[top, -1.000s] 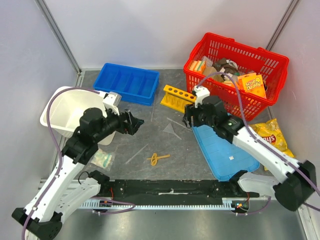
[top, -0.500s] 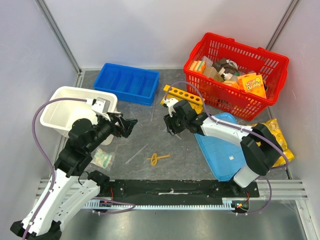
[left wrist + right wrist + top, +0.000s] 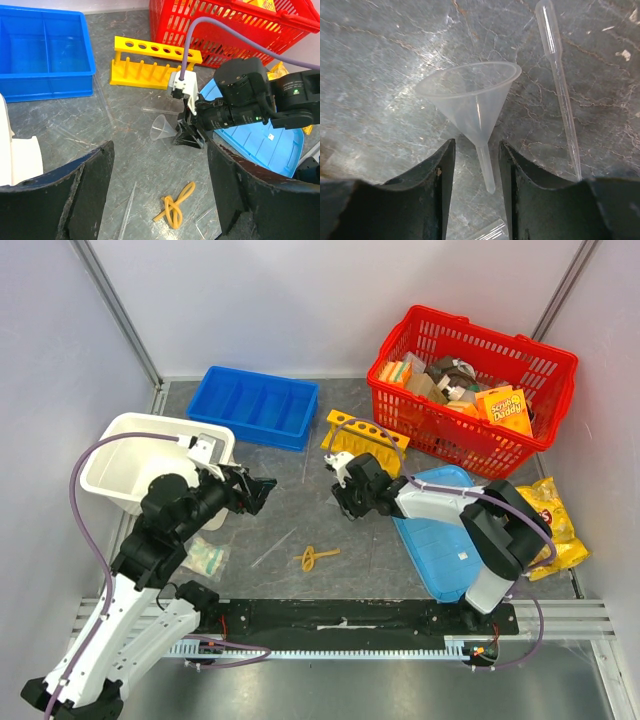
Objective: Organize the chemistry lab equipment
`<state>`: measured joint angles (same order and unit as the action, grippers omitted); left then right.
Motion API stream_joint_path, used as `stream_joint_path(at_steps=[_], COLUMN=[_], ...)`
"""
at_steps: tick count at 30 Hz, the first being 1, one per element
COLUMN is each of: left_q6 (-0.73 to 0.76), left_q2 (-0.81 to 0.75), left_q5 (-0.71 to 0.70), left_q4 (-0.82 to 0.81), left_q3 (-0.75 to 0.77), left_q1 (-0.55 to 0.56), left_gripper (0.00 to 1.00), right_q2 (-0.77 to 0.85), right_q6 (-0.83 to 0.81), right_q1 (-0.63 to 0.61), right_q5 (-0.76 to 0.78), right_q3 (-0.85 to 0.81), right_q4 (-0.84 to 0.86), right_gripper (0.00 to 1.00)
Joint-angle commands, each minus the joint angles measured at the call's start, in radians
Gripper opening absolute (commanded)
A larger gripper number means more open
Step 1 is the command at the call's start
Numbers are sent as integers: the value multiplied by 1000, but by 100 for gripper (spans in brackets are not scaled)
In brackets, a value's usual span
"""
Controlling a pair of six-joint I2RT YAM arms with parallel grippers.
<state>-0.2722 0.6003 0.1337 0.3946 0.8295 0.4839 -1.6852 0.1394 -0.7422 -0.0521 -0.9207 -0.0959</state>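
Observation:
A clear plastic funnel [image 3: 470, 97] lies on its side on the grey table, also in the left wrist view [image 3: 163, 128]. My right gripper [image 3: 476, 150] is low over it and open, with one jaw on each side of the funnel's stem and a gap on both sides. A clear pipette [image 3: 559, 80] lies just to its right. The yellow test-tube rack [image 3: 362, 436] stands behind the right gripper [image 3: 343, 498]. My left gripper [image 3: 262, 488] is open and empty above the table. The tan rubber band [image 3: 316, 558], a thin clear tube [image 3: 270, 548] and the small clear bag [image 3: 206, 558] lie nearer the front.
A blue divided bin [image 3: 252, 406] sits at the back left and a white tub [image 3: 120, 455] at the left. The red basket [image 3: 520, 355] with sponge packs is at the back right. A blue tray [image 3: 450, 540] and a yellow chip bag [image 3: 545, 515] lie at the right.
My right arm swung left from beside the basket and came down around the funnel. My left gripper drew back slightly to the left.

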Motion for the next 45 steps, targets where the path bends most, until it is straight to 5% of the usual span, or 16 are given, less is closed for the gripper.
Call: stream_joint_path(at_steps=[1,9,13,19,25,33,45], left_q6=[34,25,2,-27,-79,-55,-24], left_q2=[15,32,78,194,302,426,501], left_q5=[18,29,56,138,368,605,649], left_q4=[-33,-39,-23,59,41,-16,-46], left_q3=[10,5,25,106,164,157,119], left_q1=[2,2,2,-1,2,2,1], left_gripper=[79,71,69,64,59,54,50], right_q2=[-44,28,136,329,461,464,433], right_q6=[-23,-37,-23,-4,29,57,83], right_q1=[-8,-19,-28,-54,-89,-103,-111], right_q5=[40,46,17,-161,-261,-275,-282], right_q3=[16,95,143,210,240,226,189], right_q4=[64,159,225,301,328,326,320], right_gripper=[45,16,9,9,9,10,10])
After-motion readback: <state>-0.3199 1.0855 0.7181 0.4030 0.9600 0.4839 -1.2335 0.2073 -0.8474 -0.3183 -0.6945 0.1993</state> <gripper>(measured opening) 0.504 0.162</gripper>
